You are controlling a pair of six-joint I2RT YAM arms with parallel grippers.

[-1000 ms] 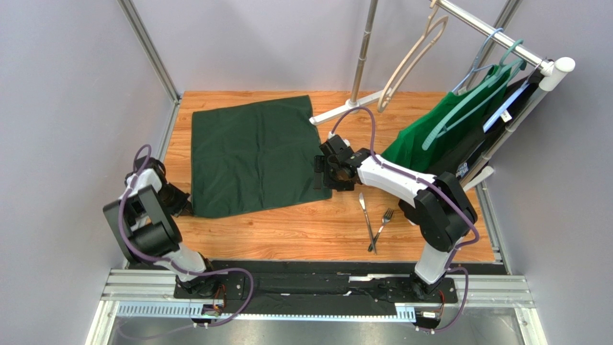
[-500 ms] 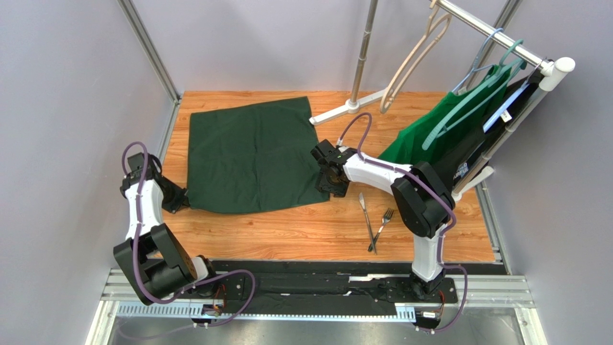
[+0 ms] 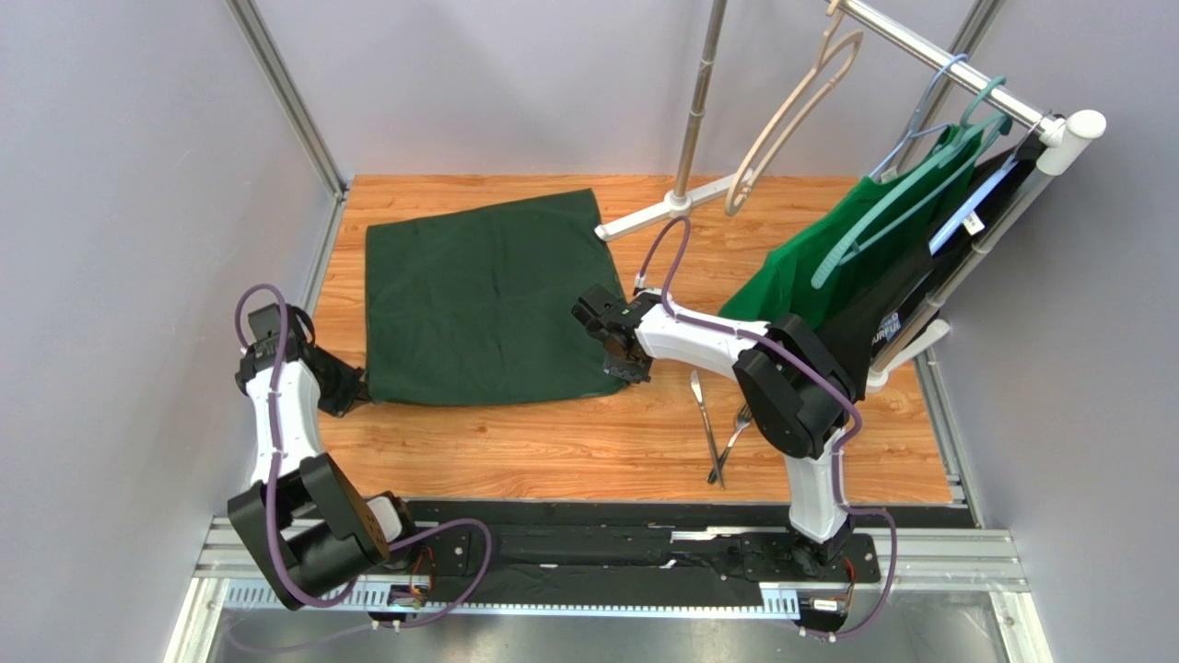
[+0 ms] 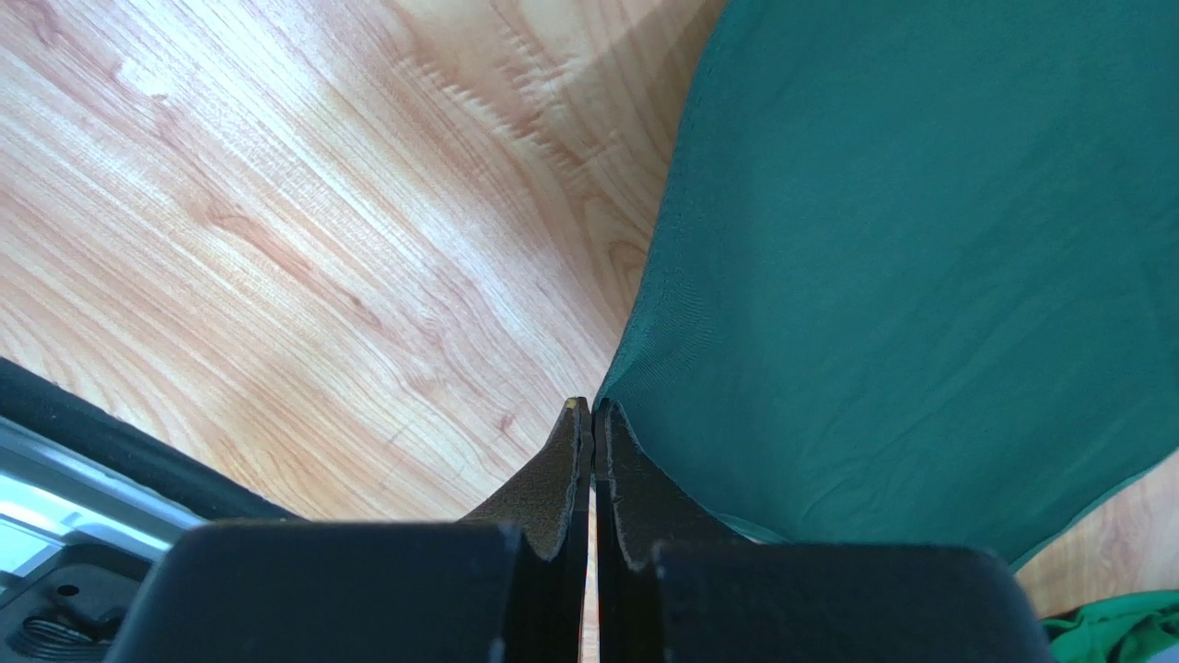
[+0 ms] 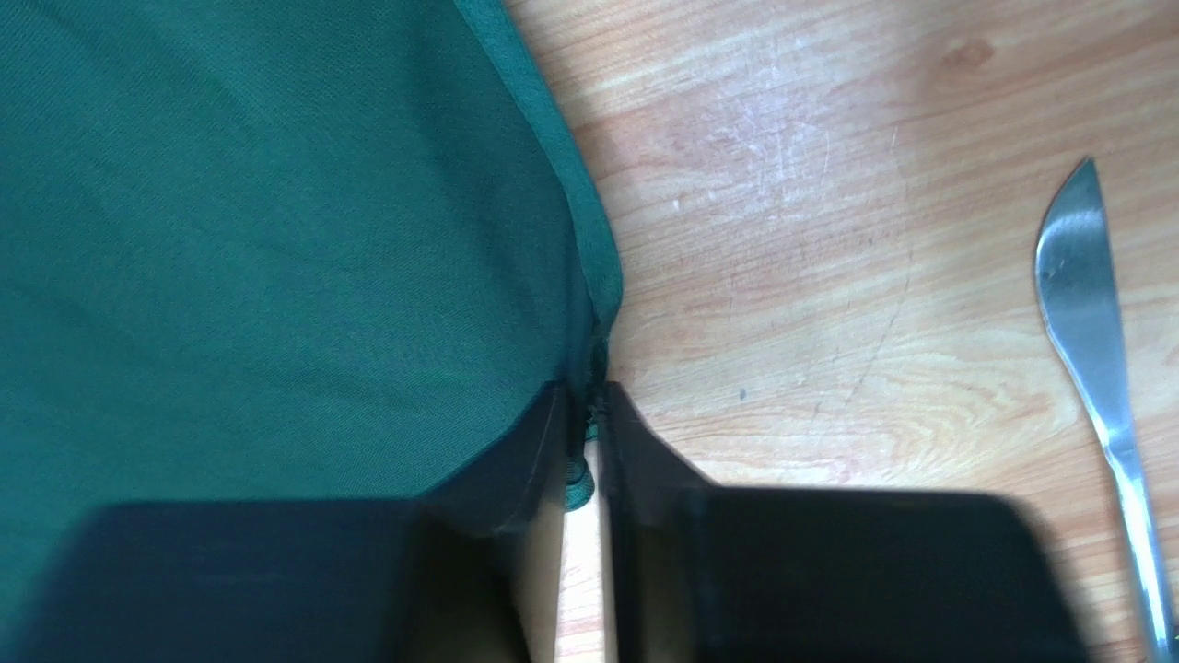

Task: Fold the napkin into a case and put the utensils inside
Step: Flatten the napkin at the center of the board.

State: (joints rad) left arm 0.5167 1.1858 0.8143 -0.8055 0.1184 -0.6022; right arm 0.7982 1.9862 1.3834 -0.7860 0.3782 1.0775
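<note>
The worktop carries the napkin, which lies spread flat as a single unfolded layer. No case has yet been formed.

Both near corners of the napkin are engaged. At the napkin's near-left corner the left claw is closed, its jaws pressed together with the cloth edge running into the seam between them, so a pinch on that corner is judged. At the napkin's near-right corner the right claw is drawn in on the hem, and a small bunch of cloth is seen between its jaws.

The utensils are laid on bare wood just to the right of the napkin's near-right corner: a knife and a fork, crossing at their handles and untouched.

The step in hand is judged to be the grasp for the first fold. For the next move, both corners are to be raised together – evenly, so that no slack forms between them – and carried toward the napkin's far edge. The far half must not be dragged along.
</note>
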